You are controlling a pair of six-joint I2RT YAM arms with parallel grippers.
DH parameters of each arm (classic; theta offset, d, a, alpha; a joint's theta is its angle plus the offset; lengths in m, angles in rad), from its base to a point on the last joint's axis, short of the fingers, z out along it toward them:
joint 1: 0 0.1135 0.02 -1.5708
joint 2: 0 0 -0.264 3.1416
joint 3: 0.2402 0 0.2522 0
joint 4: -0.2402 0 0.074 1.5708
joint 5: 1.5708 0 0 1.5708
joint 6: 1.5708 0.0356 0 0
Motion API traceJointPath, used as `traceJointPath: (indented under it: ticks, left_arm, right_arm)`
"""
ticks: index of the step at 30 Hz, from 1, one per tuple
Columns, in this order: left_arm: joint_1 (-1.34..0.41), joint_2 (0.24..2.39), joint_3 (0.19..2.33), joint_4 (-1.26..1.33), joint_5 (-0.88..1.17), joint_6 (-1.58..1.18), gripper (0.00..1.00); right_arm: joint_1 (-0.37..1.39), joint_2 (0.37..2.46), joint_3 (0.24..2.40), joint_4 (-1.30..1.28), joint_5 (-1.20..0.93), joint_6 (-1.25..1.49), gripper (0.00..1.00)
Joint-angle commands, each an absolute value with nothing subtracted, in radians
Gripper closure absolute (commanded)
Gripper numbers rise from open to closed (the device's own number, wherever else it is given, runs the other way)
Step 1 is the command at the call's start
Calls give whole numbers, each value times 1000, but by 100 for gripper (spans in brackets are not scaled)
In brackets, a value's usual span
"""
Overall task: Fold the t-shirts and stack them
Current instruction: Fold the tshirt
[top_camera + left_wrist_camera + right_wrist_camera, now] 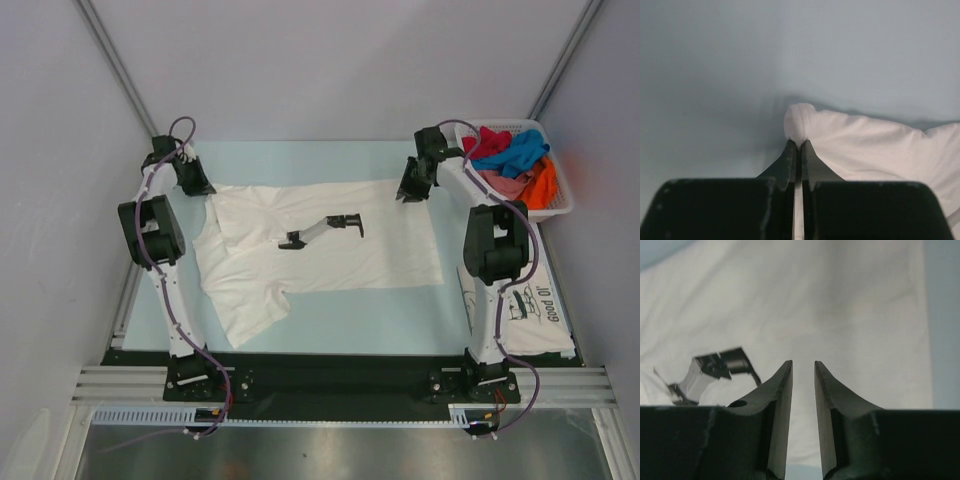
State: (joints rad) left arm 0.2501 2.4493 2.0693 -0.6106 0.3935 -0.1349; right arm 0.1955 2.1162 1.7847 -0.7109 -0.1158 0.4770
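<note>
Top external view, nearest first: close to the base of the right arm (497,250), a folded printed t-shirt (530,312), white with black line print, flat on the pale bench (350,322) and partly hidden by that arm. Farther in, across the middle of the bench, a white t-shirt (330,265) spread open with creases, one sleeve pointing toward the near left, a dark print (322,230) at its centre. At the far left corner of that shirt, the left end effector (200,188), down at the cloth; through the left wrist view, fingers (788,161) pressed together with a small pinch of white fabric bunched at their tips, so closed and gripping the white t-shirt. At the far right corner of the same shirt, the right end effector (409,192), tilted down over the edge; through the right wrist view, fingers parted by a narrow gap, white cloth showing between and beyond, nothing visibly clamped, though hard to say whether the tips touch the fabric. Farthest, at the back right corner, a white lattice basket (563,185) heaped with coloured t-shirts (512,160) in red, blue, pink and orange.
</note>
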Motion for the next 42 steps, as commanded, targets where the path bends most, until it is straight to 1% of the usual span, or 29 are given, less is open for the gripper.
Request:
traceJointPath:
  ticks: [1,5,7,9,10,11,12,13,14,15,16,17,18,19,20,21,22,24,25,26,27,28,29,31,32,34,36,38,42]
  left_arm:
    - [265,2470,2143,-591,341,-178,100]
    - [276,2499,2174,-542,348,-238,100]
    - [281,2511,2206,-538,354,-265,100]
    - [279,2519,2221,-538,353,-281,99]
    - [281,2514,2226,-543,347,-284,93]
    - [281,2502,2220,-548,309,-288,69]
    - [281,2459,2208,-551,286,-305,61]
    - [278,2430,2162,-563,264,-319,56]
    - [278,2396,2129,-572,209,-348,45]
    - [269,2308,2090,-580,177,-363,35]
    - [262,2263,2001,-598,137,-368,27]
    - [256,2208,1953,-612,53,-371,24]
    - [249,2156,1897,-626,13,-383,23]
    - [239,2035,1756,-633,2,-403,22]
    - [236,1973,1679,-634,2,-460,22]
    - [233,1913,1602,-634,-35,-488,21]
    - [218,1788,1459,-638,-67,-512,22]
    - [184,1667,1324,-653,-92,-585,21]
    - [173,1614,1211,-685,-98,-612,22]
    - [161,1507,1159,-702,-104,-659,22]
    - [149,1459,1108,-728,-119,-691,22]
    - [126,1412,1006,-768,-126,-724,23]
    - [115,1313,952,-779,-118,-756,25]
    - [85,1232,828,-843,-110,-859,28]
    - [71,1171,795,-865,-115,-892,28]
    - [46,1123,714,-902,-121,-971,28]
    - [43,1086,677,-913,-114,-1018,28]
    - [43,1078,654,-922,-121,-1026,29]
    - [43,1107,655,-887,-166,-1005,33]
  right_arm:
    - [183,2215,1978,-618,106,459,71]
    - [160,2376,2198,-676,89,508,71]
    - [160,2401,2270,-719,68,503,71]
    - [160,2399,2292,-771,49,477,72]
    - [161,2392,2292,-799,51,471,71]
    - [158,2369,2293,-863,45,463,70]
    - [161,2353,2289,-899,44,460,69]
    - [167,2335,2280,-932,44,456,67]
    - [173,2291,2257,-1006,58,437,66]
    - [179,2270,2243,-1046,78,433,65]
    - [193,2243,2226,-1081,96,428,63]
    - [202,2182,2165,-1130,133,410,61]
    - [213,2134,2104,-1135,144,399,59]
    - [225,2090,2042,-1128,144,387,55]
    - [248,2045,1978,-1100,124,379,52]
    - [262,1992,1833,-1076,98,355,50]
    - [273,1915,1771,-1054,68,347,48]
    - [304,1853,1613,-1016,-30,347,47]
    - [313,1804,1564,-1003,-61,347,47]
    - [322,1781,1522,-965,-108,345,46]
    - [339,1760,1485,-942,-126,341,46]
    - [342,1720,1427,-921,-138,328,46]
    - [344,1709,1408,-892,-156,324,46]
    - [325,1694,1385,-887,-175,316,46]
    - [318,1680,1378,-876,-201,322,46]
    - [295,1663,1365,-861,-222,331,46]
    - [288,1644,1355,-850,-233,331,45]
    - [281,1637,1341,-845,-253,334,45]
    - [279,1612,1304,-842,-247,336,46]
